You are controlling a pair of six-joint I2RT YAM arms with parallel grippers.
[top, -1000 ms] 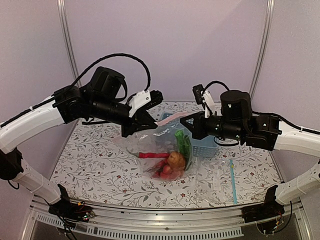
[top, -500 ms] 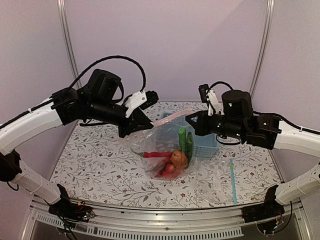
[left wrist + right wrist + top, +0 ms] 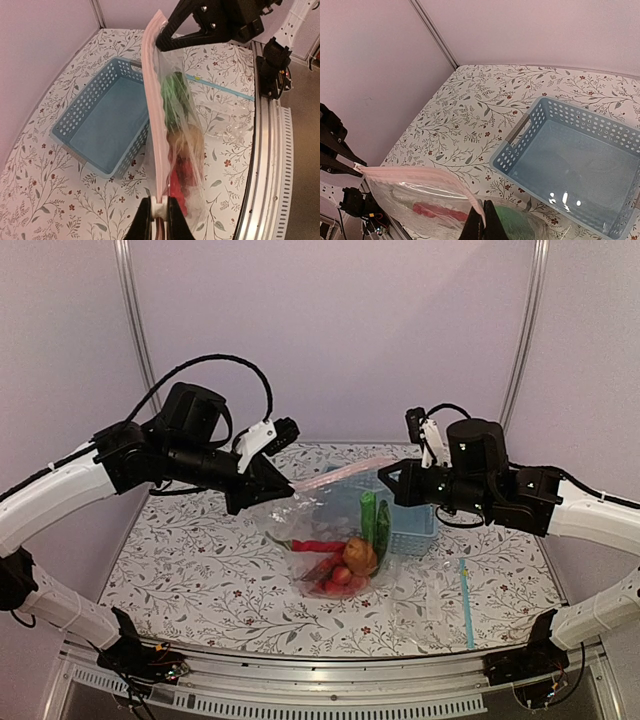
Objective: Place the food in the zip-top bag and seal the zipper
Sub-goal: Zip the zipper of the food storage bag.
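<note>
The clear zip-top bag [image 3: 335,530] hangs above the table, stretched between both grippers. Inside lie the red chili [image 3: 315,546], the brown lump [image 3: 359,556], the red-yellow fruits [image 3: 335,580] and the green vegetables [image 3: 374,520]. Its pale pink zipper [image 3: 338,476] runs taut from left to right. My left gripper [image 3: 285,483] is shut on the zipper's white slider at one end; in the left wrist view that gripper [image 3: 159,212] pinches the slider with the zipper [image 3: 152,100] running away from it. My right gripper [image 3: 385,478] is shut on the zipper's other end [image 3: 479,212].
A blue perforated basket [image 3: 415,525] stands empty behind the bag, right of centre; it also shows in the right wrist view [image 3: 580,155]. A second clear bag with a teal-blue strip [image 3: 465,600] lies flat at the front right. The tablecloth has a floral print.
Both grippers have moved apart. The pink zipper is now stretched straighter and the bag with the food hangs slightly further right.
</note>
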